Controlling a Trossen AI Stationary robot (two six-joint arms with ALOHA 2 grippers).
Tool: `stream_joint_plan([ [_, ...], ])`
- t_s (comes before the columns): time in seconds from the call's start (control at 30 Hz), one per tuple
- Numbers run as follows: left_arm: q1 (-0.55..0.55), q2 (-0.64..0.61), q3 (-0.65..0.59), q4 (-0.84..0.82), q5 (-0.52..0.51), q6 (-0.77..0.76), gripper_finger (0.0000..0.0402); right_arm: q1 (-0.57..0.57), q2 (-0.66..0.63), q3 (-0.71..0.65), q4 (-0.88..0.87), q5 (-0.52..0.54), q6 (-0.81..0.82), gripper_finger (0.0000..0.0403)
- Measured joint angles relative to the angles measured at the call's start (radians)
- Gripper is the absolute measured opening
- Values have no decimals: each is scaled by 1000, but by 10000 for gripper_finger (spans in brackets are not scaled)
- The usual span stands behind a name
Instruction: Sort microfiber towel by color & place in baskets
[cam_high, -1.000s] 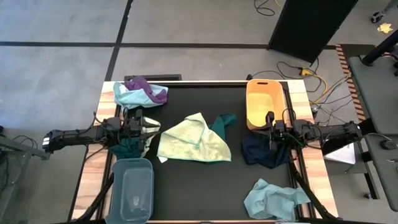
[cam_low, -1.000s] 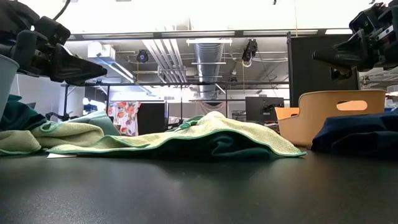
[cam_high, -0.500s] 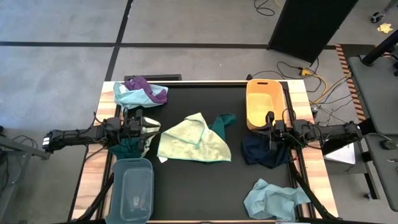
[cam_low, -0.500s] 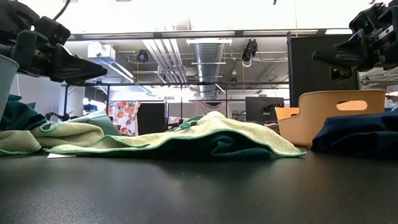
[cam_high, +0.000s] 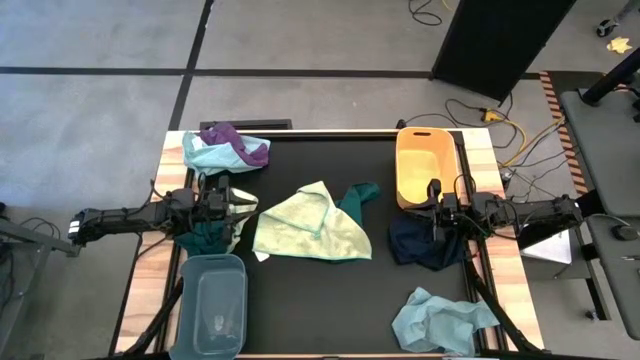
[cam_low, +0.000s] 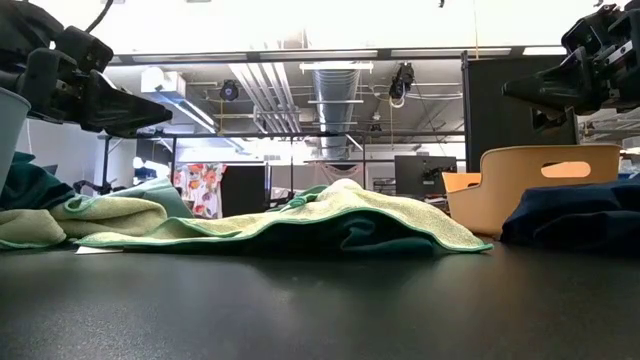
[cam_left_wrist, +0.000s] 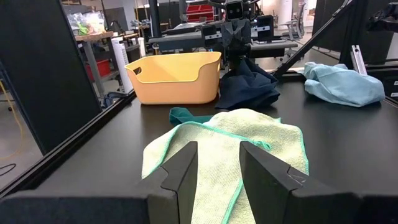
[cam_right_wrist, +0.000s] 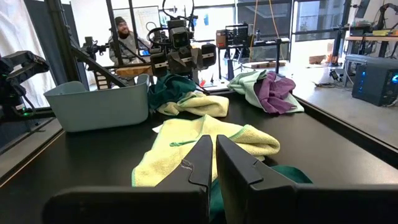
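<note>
A light green towel (cam_high: 310, 225) lies spread in the table's middle, with a dark teal towel (cam_high: 362, 192) partly under its far right corner. My left gripper (cam_high: 240, 207) (cam_left_wrist: 217, 168) hangs open above the table's left side, beside another dark teal towel (cam_high: 205, 238), and points at the green towel. My right gripper (cam_high: 425, 210) (cam_right_wrist: 214, 155) is shut and hovers over a navy towel (cam_high: 425, 245) lying beside the yellow basket (cam_high: 425, 165). A grey-blue basket (cam_high: 213, 300) stands at the near left. Both grippers show raised in the low view, the left gripper (cam_low: 150, 112) and the right gripper (cam_low: 515, 92).
A light blue towel (cam_high: 440, 320) lies crumpled at the near right corner. A pile of light blue and purple towels (cam_high: 228, 148) sits at the far left corner. Bare black table shows near the middle's near edge. A person (cam_right_wrist: 124, 31) sits beyond the table in the right wrist view.
</note>
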Motion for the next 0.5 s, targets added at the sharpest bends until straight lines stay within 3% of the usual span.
stream_joint_plan([
  [0.13,0,0,0,114,-35,-63,105,0,0,0,0,0,0,13],
  [0.27,-1,0,2,313,-40,-469,105,0,0,0,0,0,0,13],
  [0.4,-1,0,3,346,-80,-890,105,0,0,0,0,0,0,13],
  [0.5,-1,10,2,334,-50,-930,105,0,0,0,0,0,0,13],
])
